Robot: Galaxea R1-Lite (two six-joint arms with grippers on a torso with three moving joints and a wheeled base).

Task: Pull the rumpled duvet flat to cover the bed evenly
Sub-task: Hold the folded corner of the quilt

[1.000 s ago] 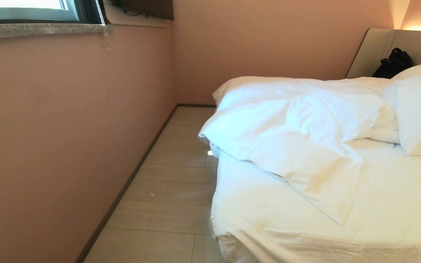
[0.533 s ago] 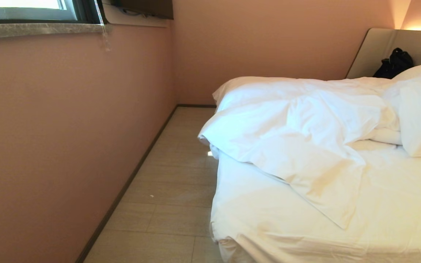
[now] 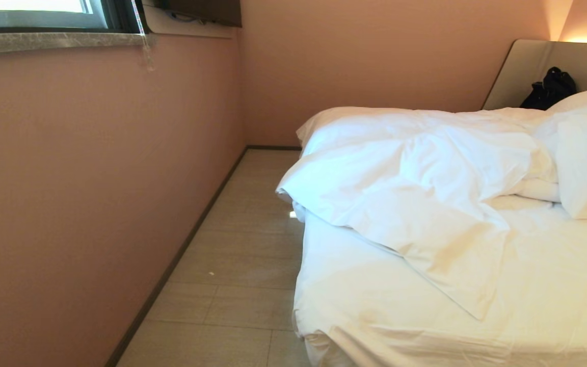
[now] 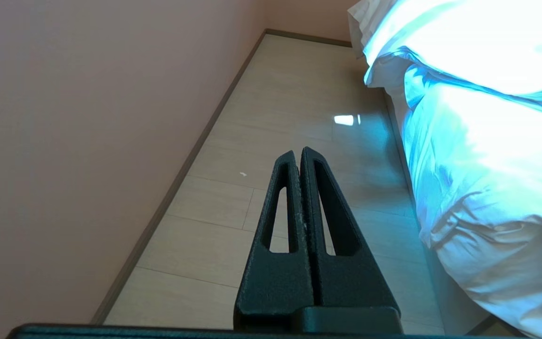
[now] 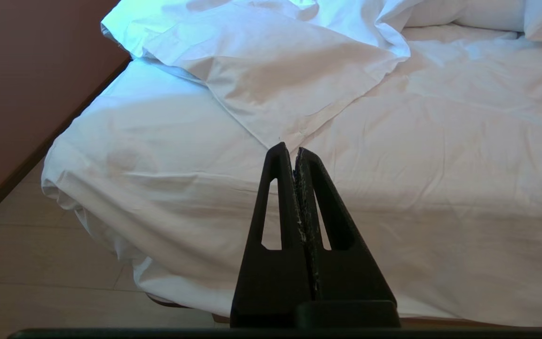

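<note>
Lying bunched, duvet (image 3: 416, 173) corner short of bed (image 3: 375, 306) foot edge; floor strip (image 3: 232, 255) alongside; both end effectors pressed together.

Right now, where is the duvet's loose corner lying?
In the head view, the duvet is bunched toward the pillows; its corner points down over the bare mattress sheet, right of the floor strip.

Duvet (image 3: 416, 173) bunched on bed (image 3: 553, 285)

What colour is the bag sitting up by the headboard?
Black. The bag rests against the pale headboard, seen best in the head view.
</note>
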